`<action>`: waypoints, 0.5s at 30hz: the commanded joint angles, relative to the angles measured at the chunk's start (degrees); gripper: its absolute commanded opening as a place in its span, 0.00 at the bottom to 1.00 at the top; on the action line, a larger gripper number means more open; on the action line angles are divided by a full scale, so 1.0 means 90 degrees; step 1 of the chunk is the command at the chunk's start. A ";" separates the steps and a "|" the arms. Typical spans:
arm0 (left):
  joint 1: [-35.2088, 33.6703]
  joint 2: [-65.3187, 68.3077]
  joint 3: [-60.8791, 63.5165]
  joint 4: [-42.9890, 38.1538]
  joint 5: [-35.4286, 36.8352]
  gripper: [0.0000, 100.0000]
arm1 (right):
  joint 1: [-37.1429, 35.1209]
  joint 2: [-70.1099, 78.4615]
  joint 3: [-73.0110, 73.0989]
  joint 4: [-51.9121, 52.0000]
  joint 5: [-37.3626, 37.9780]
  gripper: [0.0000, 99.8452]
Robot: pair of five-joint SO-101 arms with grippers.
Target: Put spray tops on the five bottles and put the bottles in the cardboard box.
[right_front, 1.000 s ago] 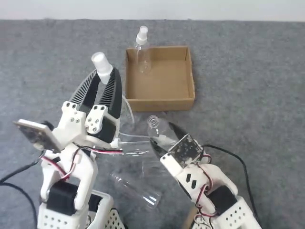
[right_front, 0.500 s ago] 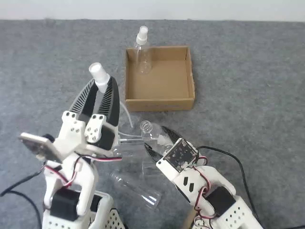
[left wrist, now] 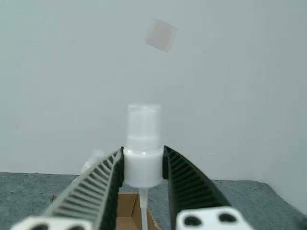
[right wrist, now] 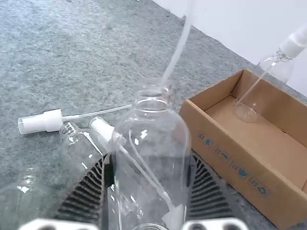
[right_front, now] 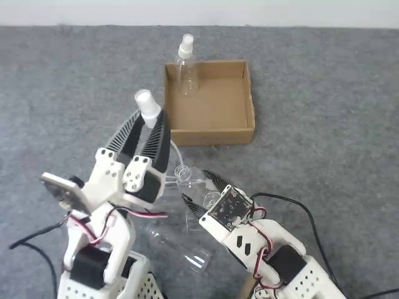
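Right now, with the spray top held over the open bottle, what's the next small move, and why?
Probably lower the left tool straight down. It grips the spray top above the bottle, which the right tool holds upright with an open neck. The dip tube appears to just reach that neck, so lowering should feed it in and seat the cap.
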 commanded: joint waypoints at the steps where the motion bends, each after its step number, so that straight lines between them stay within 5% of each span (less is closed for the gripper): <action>1: 0.0068 -0.0088 -0.0054 -0.0166 0.0029 0.01 | -0.0063 -0.0093 0.0156 -0.0093 0.0098 0.02; 15: 0.0117 -0.0098 0.0239 0.0156 0.0029 0.01 | 0.0103 -0.0093 0.0156 -0.0093 0.0068 0.02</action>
